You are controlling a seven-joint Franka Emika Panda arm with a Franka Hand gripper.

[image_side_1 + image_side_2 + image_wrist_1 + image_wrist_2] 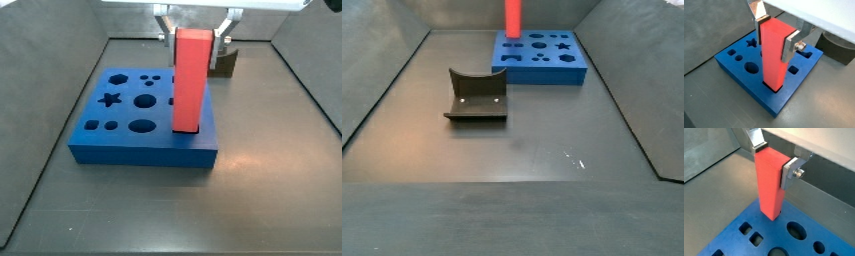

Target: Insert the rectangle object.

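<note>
The red rectangle object (774, 55) stands upright with its lower end just at the rectangular slot at a corner of the blue board (741, 75). It also shows in both side views (193, 80) (513, 15) and in a wrist view (769, 183). My gripper (774, 36) straddles the block's top end, one silver finger on each side. In a side view the gripper (197, 35) shows no clear gaps between its fingers and the block, so it looks closed on the block. The board (134, 145) carries star, round and square holes.
A dark grey curved holder (476, 95) stands on the floor apart from the board, and it shows behind the board in a side view (225, 62). Grey sloped walls enclose the floor (516, 160).
</note>
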